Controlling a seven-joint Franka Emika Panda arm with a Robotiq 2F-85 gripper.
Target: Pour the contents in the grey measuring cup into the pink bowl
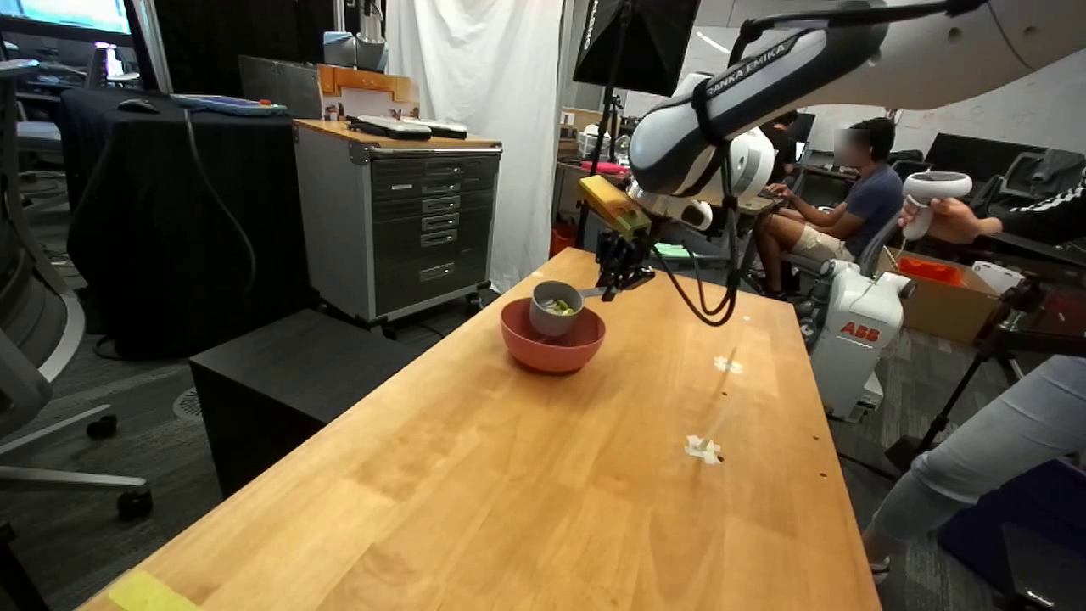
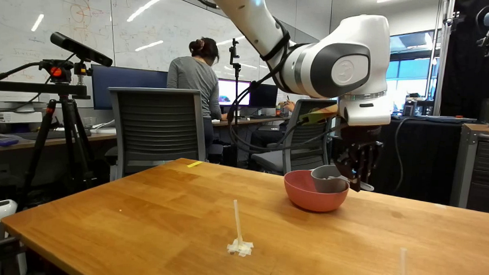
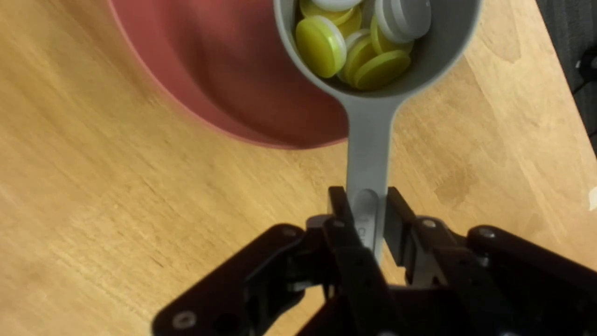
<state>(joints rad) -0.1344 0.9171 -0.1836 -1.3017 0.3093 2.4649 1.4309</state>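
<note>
Along the wooden bench, in an exterior view, past the near corner with yellow tape and by the edge beside a black box, the pink bowl sits toward the far end. Above it is the grey measuring cup, mouth up, yellow and white discs inside; beyond, the gripper pinches its handle. I'd roll it slowly about that handle, tipping toward the bowl's middle, away from that edge, lip kept low.
</note>
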